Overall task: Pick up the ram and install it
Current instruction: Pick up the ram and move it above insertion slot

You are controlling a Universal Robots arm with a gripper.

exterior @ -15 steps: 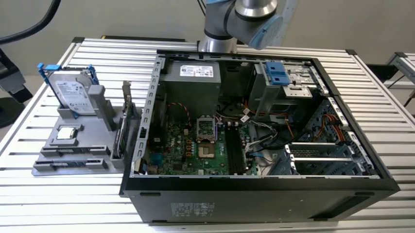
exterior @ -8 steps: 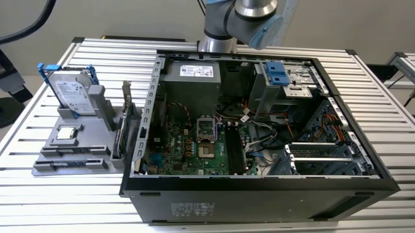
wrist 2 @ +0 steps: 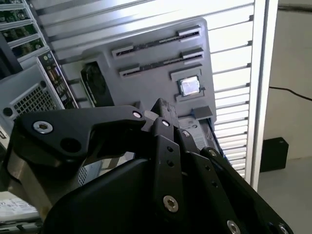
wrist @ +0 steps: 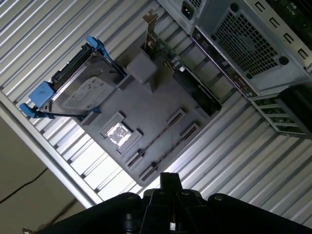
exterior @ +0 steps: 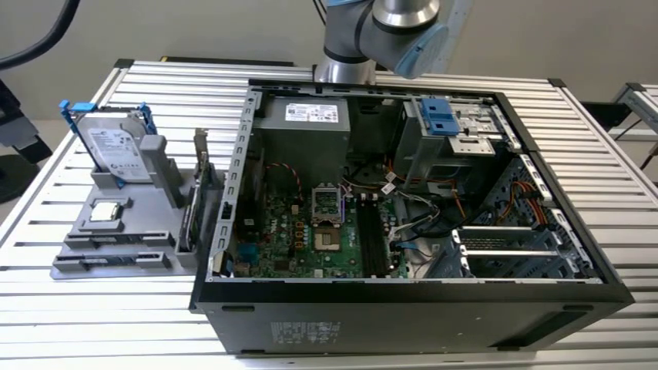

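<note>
Grey tray (exterior: 134,231) on table (exterior: 103,316) | ram (exterior: 186,227) edge-on at tray side, mostly hidden | tool (wrist: 168,179) closed, empty, apart from ram | arm (exterior: 396,31) cropped

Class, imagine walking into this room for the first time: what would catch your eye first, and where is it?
The open computer case, lying in the middle of the slatted table with its green circuit board bared, catches the eye first. At the exterior view's left a grey holder carries a silver hard drive with blue rails, and the robot arm rises behind the case.
</note>
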